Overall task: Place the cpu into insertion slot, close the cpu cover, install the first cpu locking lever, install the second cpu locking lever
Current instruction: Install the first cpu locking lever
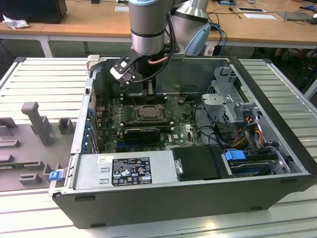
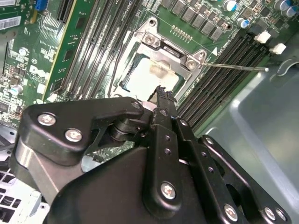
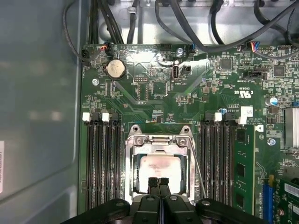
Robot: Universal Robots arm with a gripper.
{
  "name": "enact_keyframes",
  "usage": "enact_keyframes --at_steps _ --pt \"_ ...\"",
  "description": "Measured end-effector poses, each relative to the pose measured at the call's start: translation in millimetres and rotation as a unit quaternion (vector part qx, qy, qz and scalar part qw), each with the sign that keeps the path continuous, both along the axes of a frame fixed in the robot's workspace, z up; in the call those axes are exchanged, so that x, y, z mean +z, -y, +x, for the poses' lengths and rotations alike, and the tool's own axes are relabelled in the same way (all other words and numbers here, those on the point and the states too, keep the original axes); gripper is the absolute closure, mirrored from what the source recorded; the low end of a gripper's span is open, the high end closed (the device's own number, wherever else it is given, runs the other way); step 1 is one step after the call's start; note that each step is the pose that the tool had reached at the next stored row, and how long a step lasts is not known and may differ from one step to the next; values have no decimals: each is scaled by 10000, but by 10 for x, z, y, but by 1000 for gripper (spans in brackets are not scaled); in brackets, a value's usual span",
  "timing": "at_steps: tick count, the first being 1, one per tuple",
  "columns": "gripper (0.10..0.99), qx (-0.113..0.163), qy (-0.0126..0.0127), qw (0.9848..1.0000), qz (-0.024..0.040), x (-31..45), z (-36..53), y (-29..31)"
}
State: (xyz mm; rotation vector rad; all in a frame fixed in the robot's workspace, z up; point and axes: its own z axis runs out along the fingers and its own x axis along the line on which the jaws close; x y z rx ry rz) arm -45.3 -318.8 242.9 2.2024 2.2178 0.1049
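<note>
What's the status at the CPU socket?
Gripper shut, empty, tips at the cpu edge. Cpu seated in insertion slot, cpu cover looks down. One locking lever sticking out, unlatched.

Even overhead light is cast across the open computer case (image 1: 198, 198) and the pale ribbed bench (image 1: 44, 74) in the exterior view, with the case's interior left in softer shade beneath the arm (image 1: 147, 25). In the first wrist view, hard glare is thrown off the green board (image 3: 154, 60) beside the coin cell (image 3: 115, 69) and the cpu (image 3: 161, 168) is washed almost white, while the case wall (image 3: 37, 116) is left a dull grey. In the second wrist view, the black tool (image 2: 161, 92) is shown dark against the brightly lit cpu cover (image 2: 173, 53).
</note>
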Motion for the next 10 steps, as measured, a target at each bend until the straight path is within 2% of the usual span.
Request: enact_keyframes --at_steps 3,5,10 --pt "980 0 0 10000 -1 46 0 0" --pt "980 0 0 10000 -4 140 0 0" --pt "980 -1 0 10000 -4 259 0 0"
